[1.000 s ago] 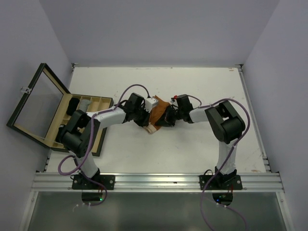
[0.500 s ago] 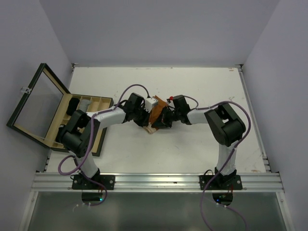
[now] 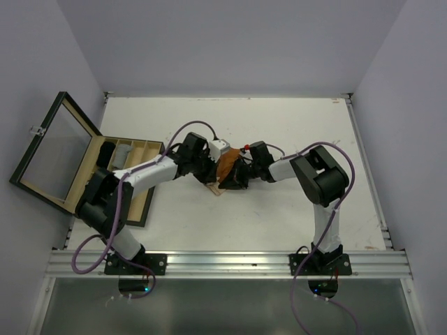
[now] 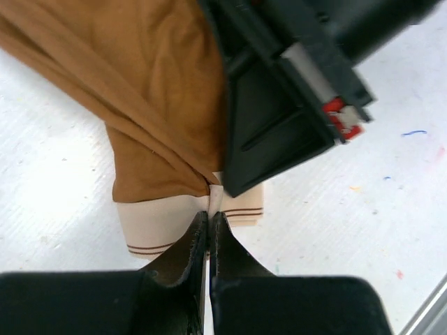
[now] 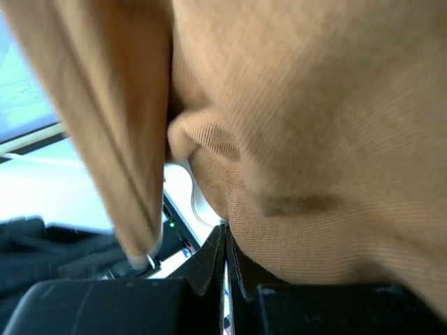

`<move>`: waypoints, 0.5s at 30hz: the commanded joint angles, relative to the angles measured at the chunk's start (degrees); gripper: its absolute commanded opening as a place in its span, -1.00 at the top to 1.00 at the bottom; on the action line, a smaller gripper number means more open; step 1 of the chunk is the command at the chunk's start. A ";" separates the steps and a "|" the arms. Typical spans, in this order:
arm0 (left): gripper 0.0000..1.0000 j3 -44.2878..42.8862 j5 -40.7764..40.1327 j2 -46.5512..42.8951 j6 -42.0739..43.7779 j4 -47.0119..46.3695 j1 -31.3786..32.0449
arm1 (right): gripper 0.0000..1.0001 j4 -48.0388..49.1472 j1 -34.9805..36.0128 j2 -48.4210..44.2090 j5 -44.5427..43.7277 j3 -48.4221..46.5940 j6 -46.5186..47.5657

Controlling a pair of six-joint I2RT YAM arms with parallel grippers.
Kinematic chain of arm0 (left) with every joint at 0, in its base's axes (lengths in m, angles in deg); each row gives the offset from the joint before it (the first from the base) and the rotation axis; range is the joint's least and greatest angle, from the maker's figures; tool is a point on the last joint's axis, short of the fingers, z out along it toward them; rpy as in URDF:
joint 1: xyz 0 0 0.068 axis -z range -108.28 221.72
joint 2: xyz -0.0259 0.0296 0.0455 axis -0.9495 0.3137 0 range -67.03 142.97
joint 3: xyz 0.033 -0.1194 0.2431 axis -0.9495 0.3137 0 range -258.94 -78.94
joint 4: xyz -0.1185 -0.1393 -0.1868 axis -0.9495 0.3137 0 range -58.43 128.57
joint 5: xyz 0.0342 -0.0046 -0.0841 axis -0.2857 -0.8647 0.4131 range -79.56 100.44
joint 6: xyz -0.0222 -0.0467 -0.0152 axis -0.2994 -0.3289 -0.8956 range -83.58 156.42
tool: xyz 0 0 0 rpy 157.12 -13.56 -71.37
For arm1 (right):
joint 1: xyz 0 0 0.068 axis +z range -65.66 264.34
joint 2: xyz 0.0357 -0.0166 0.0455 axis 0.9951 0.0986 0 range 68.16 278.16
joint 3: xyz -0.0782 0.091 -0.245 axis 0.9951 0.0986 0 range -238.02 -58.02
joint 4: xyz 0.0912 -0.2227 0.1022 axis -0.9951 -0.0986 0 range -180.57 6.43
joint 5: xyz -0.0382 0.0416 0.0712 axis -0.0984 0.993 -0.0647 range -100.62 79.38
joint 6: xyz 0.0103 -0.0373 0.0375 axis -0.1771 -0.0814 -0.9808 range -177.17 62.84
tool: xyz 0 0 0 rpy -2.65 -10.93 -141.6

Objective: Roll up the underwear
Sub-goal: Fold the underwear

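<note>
Since a second ago the right claw (image 5: 225, 234) has slid toward the left claw (image 4: 209, 220), both pinched shut on the orange-brown underwear (image 3: 225, 166) bunched between them on the tabletop (image 3: 293, 209); we judge it light, limp, best gripped at the cream waistband (image 4: 157, 230).

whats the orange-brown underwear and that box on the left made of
Orange-brown underwear: looks like a soft, matte knit fabric, with a fine ribbed weave and loose folds. Its cream waistband with brown stripes is probably elastic. Box: the light dividers look like unpainted wood inside a dark frame. The lid is see-through, glass or clear plastic; the look alone does not settle which.
</note>
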 commanded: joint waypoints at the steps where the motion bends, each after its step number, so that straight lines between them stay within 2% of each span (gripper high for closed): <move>1: 1.00 -1.49 4.98 -2.26 -1.65 1.22 1.96 | 0.92 -1.63 0.30 3.05 -4.86 0.31 0.25; 8: 1.00 -0.08 8.85 1.34 -4.37 -1.67 3.37 | 0.92 0.22 0.21 3.14 -4.60 0.66 -1.17; 15: 1.00 1.67 7.54 5.56 -3.76 -4.14 3.37 | 0.92 -0.30 -0.49 2.43 -4.77 0.92 -0.73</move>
